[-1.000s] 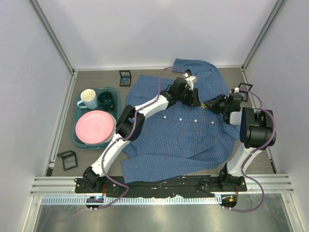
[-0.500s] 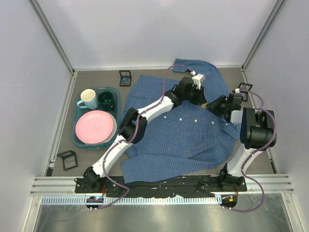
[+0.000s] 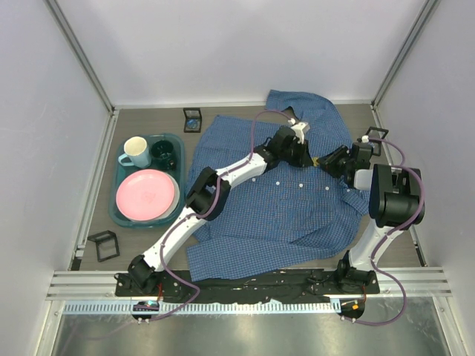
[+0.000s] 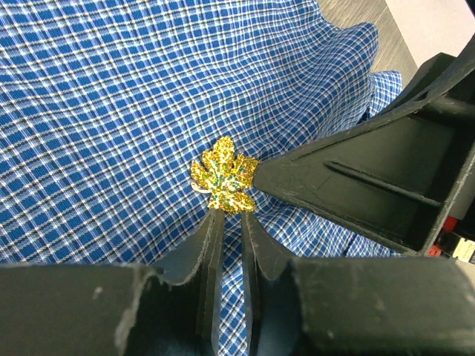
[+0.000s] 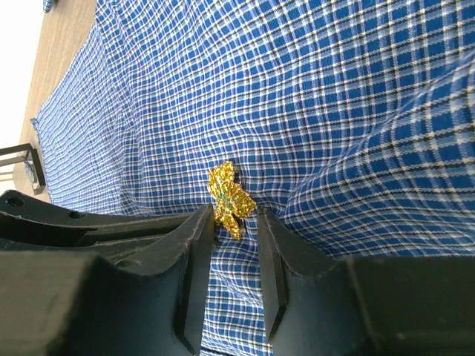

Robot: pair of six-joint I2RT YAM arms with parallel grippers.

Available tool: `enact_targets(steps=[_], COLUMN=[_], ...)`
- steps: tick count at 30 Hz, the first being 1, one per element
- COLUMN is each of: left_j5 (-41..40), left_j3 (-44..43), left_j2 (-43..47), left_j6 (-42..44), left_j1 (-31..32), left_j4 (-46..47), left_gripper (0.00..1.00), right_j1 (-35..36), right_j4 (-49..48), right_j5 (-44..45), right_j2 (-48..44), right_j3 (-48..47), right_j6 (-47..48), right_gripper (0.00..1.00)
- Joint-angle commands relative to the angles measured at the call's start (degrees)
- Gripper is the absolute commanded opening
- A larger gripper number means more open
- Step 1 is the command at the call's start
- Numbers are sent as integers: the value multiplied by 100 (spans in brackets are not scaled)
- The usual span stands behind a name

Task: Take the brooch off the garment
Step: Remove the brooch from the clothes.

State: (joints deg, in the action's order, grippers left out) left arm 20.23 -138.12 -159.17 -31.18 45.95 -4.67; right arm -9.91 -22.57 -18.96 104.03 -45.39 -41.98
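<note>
The brooch (image 4: 224, 176) lies on the garment (image 3: 282, 215), between the released tips of the right pincer (image 5: 236, 215). The narrowed left pincer (image 4: 231, 216) touches the brooch; I cannot tell whether it grips.

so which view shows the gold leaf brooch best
Left wrist: the glittery gold leaf-shaped brooch sits face-on and large. Right wrist shows it at a slant; top external gives barely a speck.

High rear overview; two close wrist views, brooch (image 4: 224, 175) in both.
</note>
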Motion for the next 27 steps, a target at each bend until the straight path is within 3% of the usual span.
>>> enact_targets(steps=[1, 13, 17, 20, 27], left_j5=[139, 315, 297, 263, -63], left_j3=[-74, 110, 189, 435, 902], left_j2=[0, 158, 474, 834, 1108], left_j6=[-362, -573, -635, -618, -267], left_j1=[-69, -139, -183, -201, -157], left_j4=[220, 107, 27, 124, 440], left_gripper=[19, 19, 41, 50, 54], right_j1=[-20, -20, -20, -20, -20], right_j4=[-467, -1760, -1865, -1865, -1944], right_j5=[-213, -758, -846, -829, -881], right_j2=[82, 205, 267, 223, 267], right_j3=[-41, 144, 144, 179, 223], right_j6=[-91, -504, -592, -592, -794], right_gripper=[36, 35, 35, 35, 34])
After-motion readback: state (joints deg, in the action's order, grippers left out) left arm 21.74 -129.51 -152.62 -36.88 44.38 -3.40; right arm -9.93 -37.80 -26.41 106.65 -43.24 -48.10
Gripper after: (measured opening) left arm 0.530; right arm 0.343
